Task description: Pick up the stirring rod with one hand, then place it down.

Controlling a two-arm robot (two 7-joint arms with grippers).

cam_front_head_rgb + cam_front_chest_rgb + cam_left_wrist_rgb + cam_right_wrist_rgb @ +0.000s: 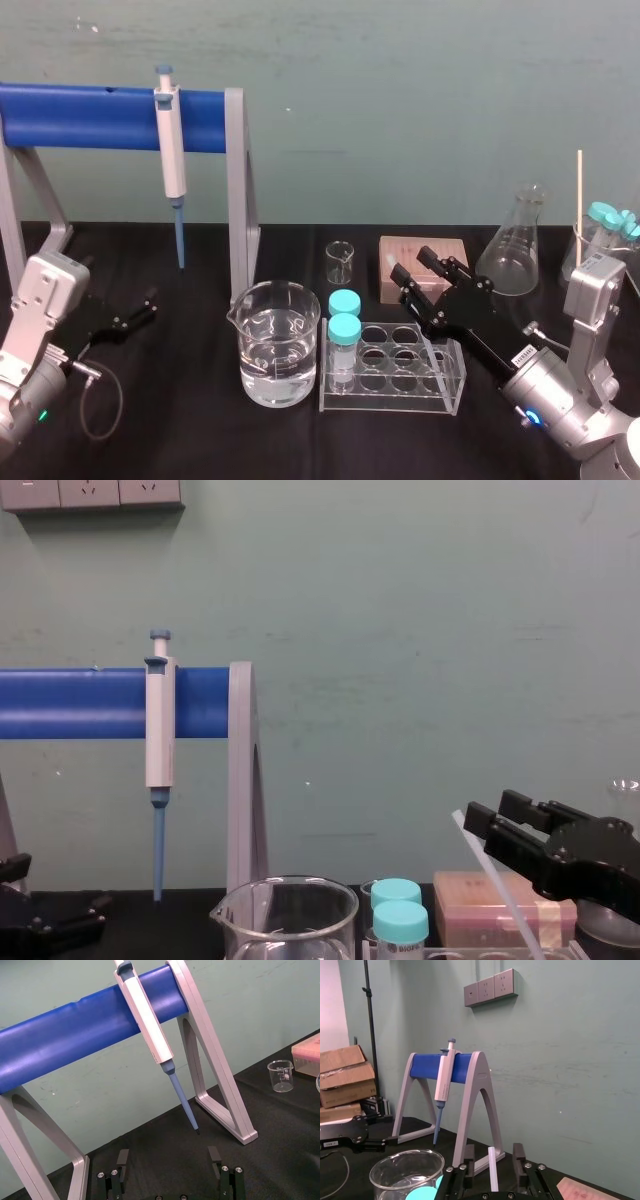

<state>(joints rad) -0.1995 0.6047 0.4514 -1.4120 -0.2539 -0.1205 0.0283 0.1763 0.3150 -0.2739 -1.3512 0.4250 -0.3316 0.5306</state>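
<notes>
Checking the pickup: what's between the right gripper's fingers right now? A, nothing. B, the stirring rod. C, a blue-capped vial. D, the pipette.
B: the right wrist view shows the stirring rod between the right gripper's open fingers, a gap on each side; the left gripper idles near the pipette stand.

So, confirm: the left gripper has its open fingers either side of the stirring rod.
No: the right gripper has its open fingers either side of the stirring rod, per the right wrist view; the left gripper sits open near the pipette.
</notes>
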